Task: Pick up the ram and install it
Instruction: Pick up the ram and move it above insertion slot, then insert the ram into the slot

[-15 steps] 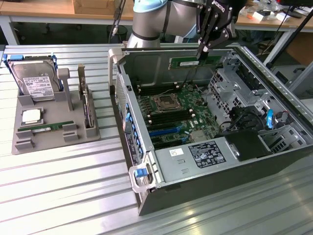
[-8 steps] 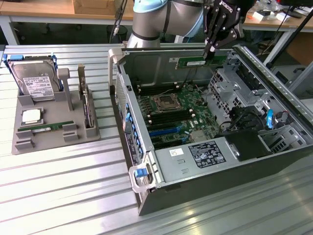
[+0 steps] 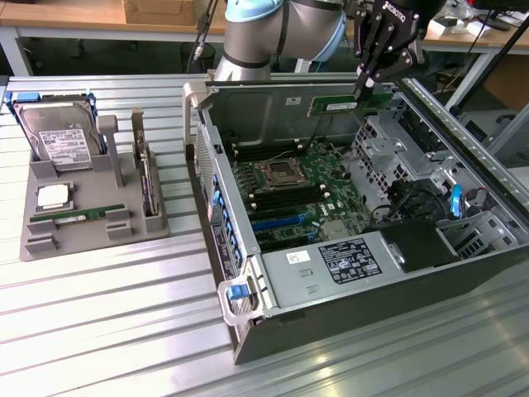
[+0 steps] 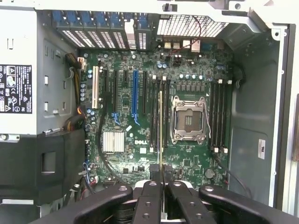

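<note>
My gripper (image 3: 364, 87) is shut on the ram (image 3: 347, 104), a long green board held level above the far side of the open computer case (image 3: 248, 331). From the wrist, the ram (image 4: 161, 130) appears edge-on as a thin line between my fingertips (image 4: 152, 186). It hangs over the motherboard (image 4: 126, 154), in line with the black memory slots (image 4: 156, 116) beside the empty processor socket (image 4: 188, 120). A similar green stick (image 3: 78, 217) lies in the grey holder (image 3: 91, 236) at the exterior view's left.
The grey holder also carries a silver hard drive (image 3: 58, 136), a square silver processor chip (image 3: 54, 197) and an upright card (image 3: 147, 178). Inside the case sit a power supply (image 3: 331, 269), drive cages (image 3: 388, 141) and cables. A ribbed metal table (image 3: 107, 331) surrounds it.
</note>
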`<state>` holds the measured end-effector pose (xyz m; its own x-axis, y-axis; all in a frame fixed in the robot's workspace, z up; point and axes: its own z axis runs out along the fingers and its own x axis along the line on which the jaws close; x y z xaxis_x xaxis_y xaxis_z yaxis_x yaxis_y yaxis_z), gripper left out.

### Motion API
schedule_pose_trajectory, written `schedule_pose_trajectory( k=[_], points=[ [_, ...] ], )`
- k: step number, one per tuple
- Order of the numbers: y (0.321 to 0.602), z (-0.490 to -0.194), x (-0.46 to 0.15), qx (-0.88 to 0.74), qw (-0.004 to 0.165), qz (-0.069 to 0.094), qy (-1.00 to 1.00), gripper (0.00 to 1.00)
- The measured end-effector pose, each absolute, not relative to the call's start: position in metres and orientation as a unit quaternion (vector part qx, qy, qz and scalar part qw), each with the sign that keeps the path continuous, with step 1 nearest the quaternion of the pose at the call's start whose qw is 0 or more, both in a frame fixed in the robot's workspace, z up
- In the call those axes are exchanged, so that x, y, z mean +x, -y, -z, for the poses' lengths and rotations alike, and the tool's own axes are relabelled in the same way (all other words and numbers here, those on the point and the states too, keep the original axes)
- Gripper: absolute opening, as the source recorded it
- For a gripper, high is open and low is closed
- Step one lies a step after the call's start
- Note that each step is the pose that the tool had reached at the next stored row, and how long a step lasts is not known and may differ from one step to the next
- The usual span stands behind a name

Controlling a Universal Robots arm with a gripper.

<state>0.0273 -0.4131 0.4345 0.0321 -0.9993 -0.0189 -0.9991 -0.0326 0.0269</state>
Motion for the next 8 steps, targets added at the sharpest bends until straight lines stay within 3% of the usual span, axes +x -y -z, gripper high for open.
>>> schedule_pose_trajectory(
  k=[8],
  points=[
    [0.4131,-0.4344,0.0277,0.718,0.003,0.016,0.695,0.12]
  ],
)
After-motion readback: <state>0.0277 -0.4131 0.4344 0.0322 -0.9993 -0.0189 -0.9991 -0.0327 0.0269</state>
